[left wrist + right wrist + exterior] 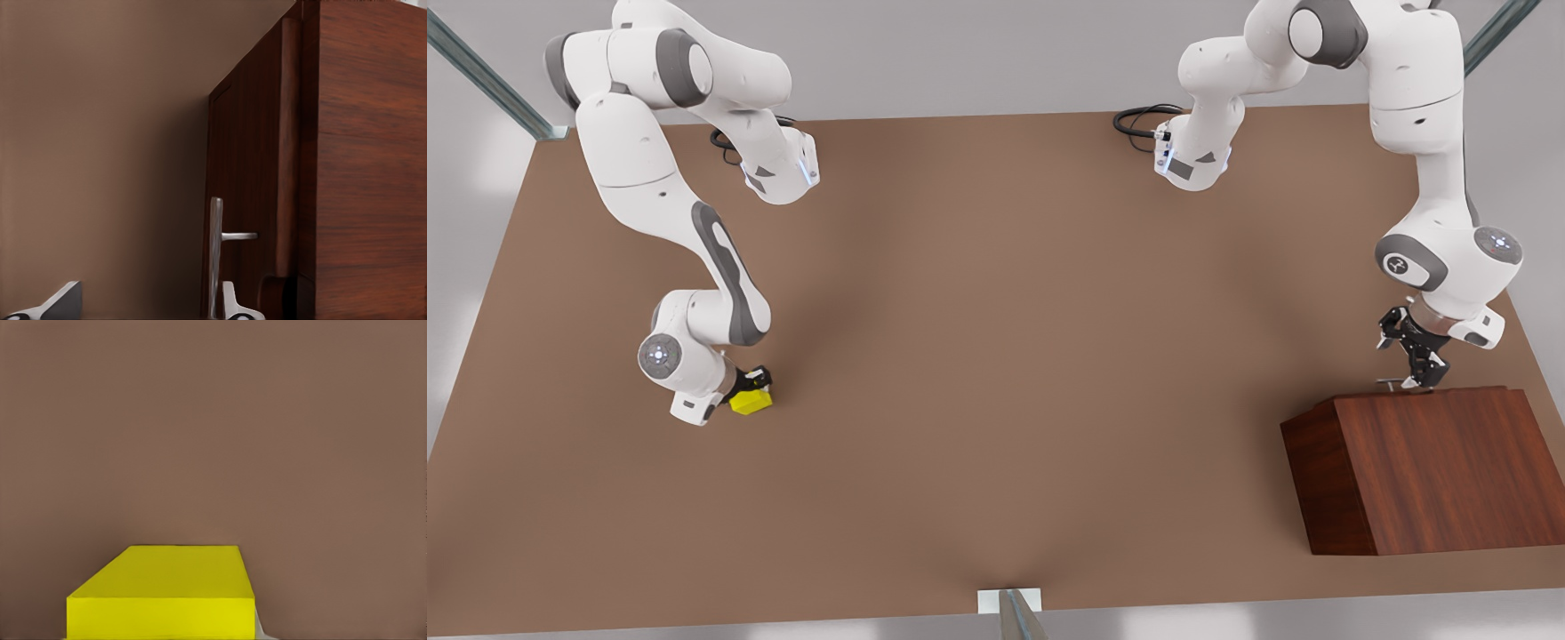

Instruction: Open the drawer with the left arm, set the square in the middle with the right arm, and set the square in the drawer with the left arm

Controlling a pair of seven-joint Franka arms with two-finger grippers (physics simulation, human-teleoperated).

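Left gripper (1412,363), on the arm at the front view's right: fingers spread either side of the silver handle (215,257), not clamped, at the far edge of the wooden box (1432,467). The left wrist view shows what the front view hides: the drawer (243,200) front, flush and shut in the box, with one fingertip (235,303) just beside the bar and the other well off it. Right gripper (754,384), at the front view's left: down on the square (751,400), low over the table (996,356); whether it grips cannot be told. The right wrist view shows the square's (163,593) top face directly below the gripper.
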